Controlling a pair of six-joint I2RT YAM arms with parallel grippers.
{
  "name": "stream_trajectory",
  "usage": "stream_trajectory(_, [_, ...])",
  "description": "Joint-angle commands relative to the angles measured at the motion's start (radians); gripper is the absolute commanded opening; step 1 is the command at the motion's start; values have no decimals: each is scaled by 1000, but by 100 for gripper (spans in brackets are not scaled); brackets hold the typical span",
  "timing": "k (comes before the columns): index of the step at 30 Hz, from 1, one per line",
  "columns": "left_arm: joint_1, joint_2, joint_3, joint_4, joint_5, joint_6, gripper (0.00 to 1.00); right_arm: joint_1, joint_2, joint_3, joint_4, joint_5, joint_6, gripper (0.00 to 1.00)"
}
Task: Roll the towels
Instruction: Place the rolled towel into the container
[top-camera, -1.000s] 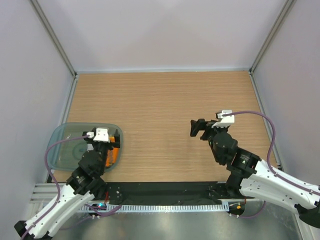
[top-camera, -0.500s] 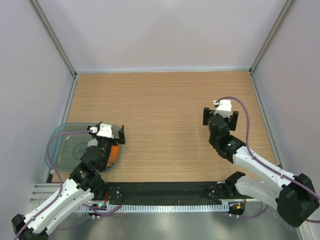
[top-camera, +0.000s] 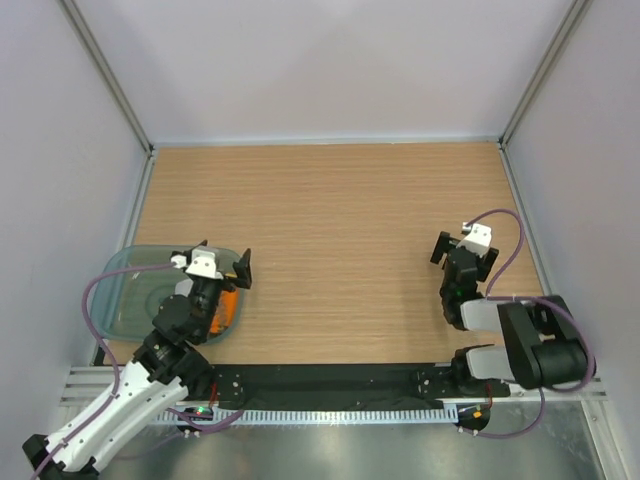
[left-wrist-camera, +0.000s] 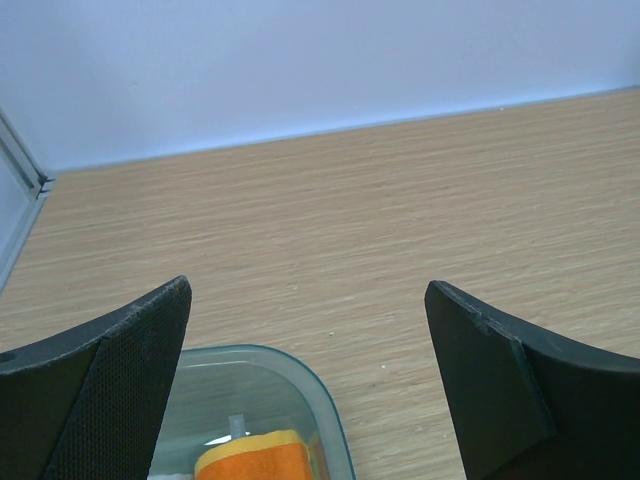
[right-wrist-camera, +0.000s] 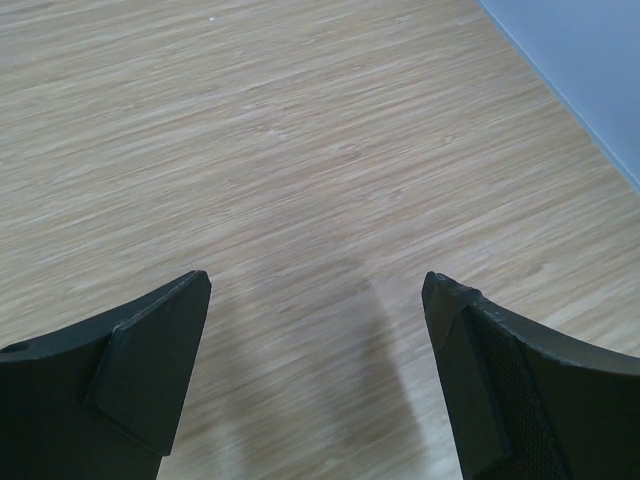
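An orange towel (top-camera: 229, 308), rolled up, lies inside the teal tub (top-camera: 125, 290) at the table's near left. In the left wrist view the roll (left-wrist-camera: 255, 458) shows at the bottom edge, inside the tub's rim (left-wrist-camera: 322, 400). My left gripper (top-camera: 222, 261) hovers open above the tub's right end with nothing between its fingers (left-wrist-camera: 135, 355). My right gripper (top-camera: 465, 254) is open and empty over bare wood at the near right; in its own view the gripper (right-wrist-camera: 315, 282) has only tabletop between the fingers (right-wrist-camera: 150, 350).
The wooden table (top-camera: 330, 220) is walled in by pale panels on three sides. A metal rail (top-camera: 330, 412) with the arm bases runs along the near edge. The right arm (top-camera: 530, 345) is folded back close to its base.
The right gripper has drawn back to the right and towards its base, arm folding in. The left gripper has lifted from the tub and shifted slightly right, still open.
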Motion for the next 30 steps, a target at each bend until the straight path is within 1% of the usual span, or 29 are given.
stream_trajectory(1, [4,-24,45,14,10,9,100,-38,156,-29,459,-45,24,95])
stream_trajectory(2, [6,-30,49,6,14,11,100,-44,166,-26,458,-88,7,96])
stream_trajectory(3, [4,-44,52,-3,18,11,100,-56,157,-4,400,-187,-2,95])
stream_trajectory(4, [6,-52,52,-20,18,9,100,-56,192,15,357,-209,-11,100])
stream_trajectory(6, [4,-75,53,-36,-5,-4,100,-63,277,71,403,-240,-31,100])
stream_trajectory(7, [4,-79,52,-48,-22,-8,100,-72,246,112,174,-272,-18,100])
stream_trajectory(8, [4,-86,52,-52,-40,-18,100,-84,246,124,218,-324,-30,100])
stream_trajectory(9, [4,-95,49,-49,-71,-20,100,-84,255,114,254,-334,-41,100])
stream_trajectory(10, [4,-102,46,-48,-77,-18,100,-84,246,117,221,-331,-39,100])
stream_trajectory(11, [6,-106,47,-43,-72,-18,100,-84,244,117,229,-335,-38,100])
stream_trajectory(12, [4,-101,56,-40,-7,-3,100,-84,253,114,258,-335,-41,100])
stream_trajectory(14, [4,-69,84,-31,20,-3,100,-84,241,120,225,-335,-39,100])
stream_trajectory(15, [4,-43,111,-29,-8,-86,100,-84,250,117,242,-337,-39,100])
stream_trajectory(16, [4,6,136,-17,-129,-139,100,-84,247,115,245,-335,-41,100])
stream_trajectory(17, [4,35,162,-37,-191,-196,100,-84,241,118,234,-334,-39,100])
stream_trajectory(18, [4,58,226,-99,-233,-263,100,-84,244,118,233,-335,-39,100])
stream_trajectory(19, [4,98,255,-118,-288,-280,100,-84,247,115,252,-337,-39,100])
stream_trajectory(22, [4,123,317,-175,-272,-287,100,-84,247,117,245,-337,-39,100])
stream_trajectory(25, [4,83,280,-149,-168,-297,100,-84,246,117,243,-335,-41,100])
stream_trajectory(26, [4,48,268,-142,-113,-307,100,-84,246,117,245,-335,-39,100])
stream_trajectory(28, [4,20,248,-148,-88,-323,100,-84,246,117,243,-335,-41,100])
stream_trajectory(30, [4,-21,240,-195,-98,-321,100,-84,247,117,243,-337,-39,100])
